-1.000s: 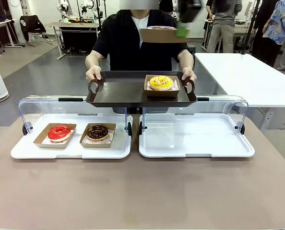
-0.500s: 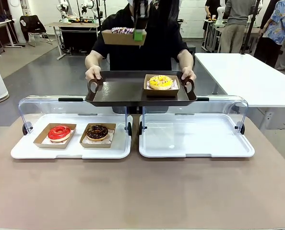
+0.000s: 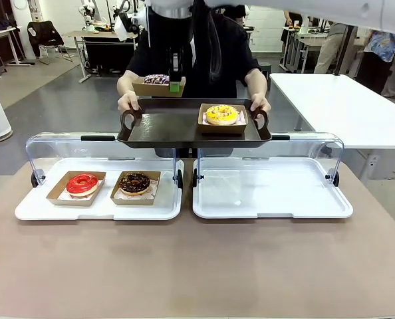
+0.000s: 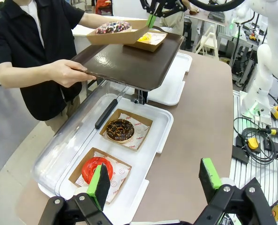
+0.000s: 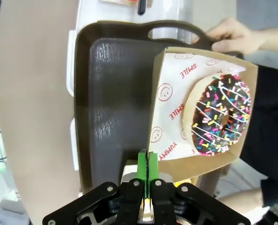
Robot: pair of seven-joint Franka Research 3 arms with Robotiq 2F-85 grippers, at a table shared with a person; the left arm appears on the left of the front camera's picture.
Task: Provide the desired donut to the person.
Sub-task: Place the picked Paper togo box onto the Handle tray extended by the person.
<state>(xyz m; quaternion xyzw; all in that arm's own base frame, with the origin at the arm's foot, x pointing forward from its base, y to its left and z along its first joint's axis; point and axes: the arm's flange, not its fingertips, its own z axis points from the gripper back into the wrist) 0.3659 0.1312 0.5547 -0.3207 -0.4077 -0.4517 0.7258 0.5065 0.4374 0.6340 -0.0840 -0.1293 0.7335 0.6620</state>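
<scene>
A brown counter (image 3: 197,266) carries two white display trays side by side, each with a clear lid hinged open at the back. The left tray (image 3: 31,211) holds two cardboard boxes; the right tray (image 3: 270,193) sits just beside it.

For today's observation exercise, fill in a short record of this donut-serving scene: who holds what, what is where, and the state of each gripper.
right gripper: shut on the rim of the sprinkle donut's box, held above the serving tray
left gripper: open, holding nothing, over the table's left side
person: holds the serving tray by both handles
on serving tray: yellow donut in its box
left display tray: red donut, chocolate donut
</scene>
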